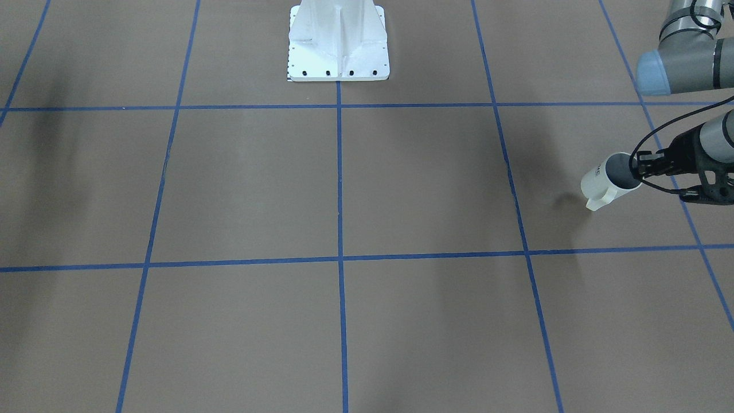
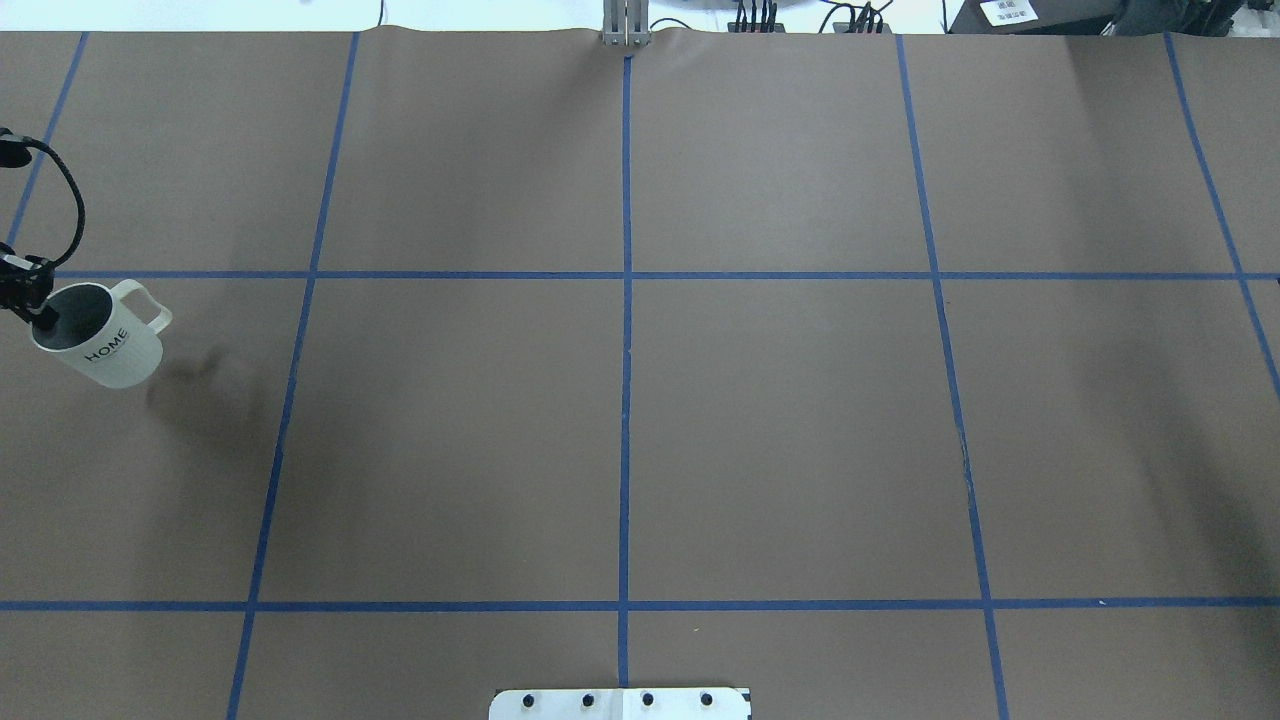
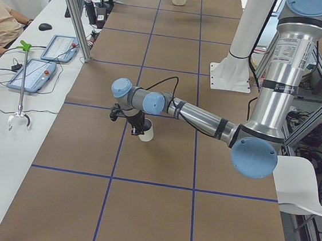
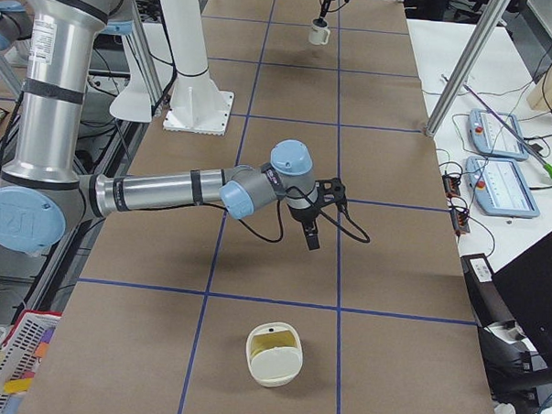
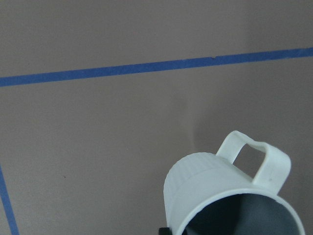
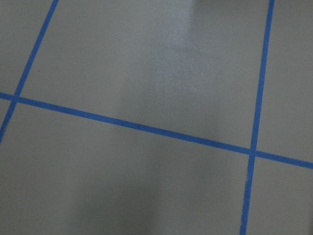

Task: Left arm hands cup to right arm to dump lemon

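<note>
The cup [image 2: 105, 345] is a cream-white mug with "HOME" on its side and a grey inside. My left gripper [image 2: 38, 312] is shut on its rim and holds it tilted above the table at the far left. The cup also shows in the front view [image 1: 605, 182] with the left gripper [image 1: 641, 166] on its rim, in the left wrist view [image 5: 230, 191], and in the left side view [image 3: 146, 134]. The lemon is hidden. My right gripper [image 4: 310, 236] shows only in the right side view, pointing down over the table; it is open.
A cream tub with a yellowish inside [image 4: 274, 355] lies on the table near the robot's right end. The white robot base [image 1: 338, 43] stands at the table's middle edge. Blue tape lines [image 2: 625, 400] cross the brown table.
</note>
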Tool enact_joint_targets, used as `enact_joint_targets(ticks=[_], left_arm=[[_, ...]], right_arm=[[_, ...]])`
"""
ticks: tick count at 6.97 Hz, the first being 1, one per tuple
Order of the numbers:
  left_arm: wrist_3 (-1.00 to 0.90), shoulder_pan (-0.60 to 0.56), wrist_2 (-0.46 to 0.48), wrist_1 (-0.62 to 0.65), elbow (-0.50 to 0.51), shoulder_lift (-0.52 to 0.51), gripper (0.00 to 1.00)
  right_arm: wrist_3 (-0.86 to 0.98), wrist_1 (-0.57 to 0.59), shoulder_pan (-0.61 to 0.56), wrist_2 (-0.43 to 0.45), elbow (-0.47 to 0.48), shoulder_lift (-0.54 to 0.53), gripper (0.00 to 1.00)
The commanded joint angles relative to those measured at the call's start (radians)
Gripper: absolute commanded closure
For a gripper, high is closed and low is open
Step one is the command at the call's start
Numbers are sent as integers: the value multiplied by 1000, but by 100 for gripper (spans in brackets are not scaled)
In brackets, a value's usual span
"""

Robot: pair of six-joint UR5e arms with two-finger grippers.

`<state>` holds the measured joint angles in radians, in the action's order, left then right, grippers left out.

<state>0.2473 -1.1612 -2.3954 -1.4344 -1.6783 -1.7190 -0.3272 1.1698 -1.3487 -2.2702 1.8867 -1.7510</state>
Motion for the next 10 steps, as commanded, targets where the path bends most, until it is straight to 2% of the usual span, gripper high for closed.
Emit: enact_joint_targets(ticks=[1,2,3,4,5,7,8,9,10], left_arm=[[1,67,24,-1,11,2,79],[6,67,25,0,0,7,79],[0,67,24,0,-6,7,32],[6,66,25,2,-53,9,0],[6,54,25,3,-98,9,0],[3,-44,27,11,-162,15,0],[-12,-84,25,5,-200,71,0],[-57,-118,25,8,-213,79,0],[-142,-168,24,11,-207,94,0]], right_arm=[[-3,2,-20,-46,-3,-1,0],[-7,2,-20,-49,-1,-1,0],[-7,2,-20,-49,-1,2,0],[-10,2,-20,-51,-1,4,0],[-13,1,-20,-51,3,2,0],[-12,-1,-20,-51,0,1,0],[0,4,-33,-51,-1,-2,0],[11,34,-43,-52,-6,-11,0],[108,135,-67,-69,-6,-15,0]])
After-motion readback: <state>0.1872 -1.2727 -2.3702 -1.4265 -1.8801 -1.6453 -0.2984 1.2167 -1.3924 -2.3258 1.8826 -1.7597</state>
